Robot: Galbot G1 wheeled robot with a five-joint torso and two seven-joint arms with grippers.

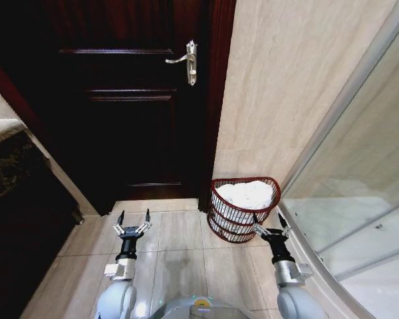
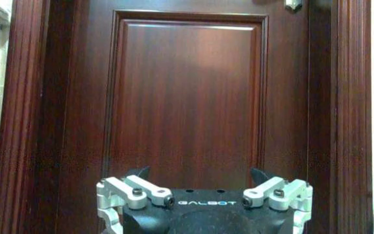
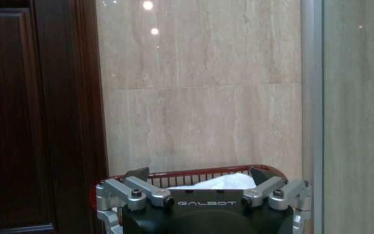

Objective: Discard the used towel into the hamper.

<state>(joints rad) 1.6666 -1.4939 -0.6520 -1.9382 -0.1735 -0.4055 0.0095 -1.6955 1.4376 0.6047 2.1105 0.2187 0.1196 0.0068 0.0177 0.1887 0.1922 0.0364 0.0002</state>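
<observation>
Open right gripper [image 1: 271, 222] beside upright hamper [image 1: 243, 211] holding towel [image 1: 246, 193].

The hamper [image 1: 243, 210], a round dark-red openwork basket, stands upright on the tiled floor in the corner between door frame and glass screen. A white towel [image 1: 247, 193] lies bunched inside, filling its top.

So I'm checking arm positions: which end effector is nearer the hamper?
The right end effector: it sits open right at the hamper rim, with the towel inside. The left end effector, also open, faces the door.
</observation>
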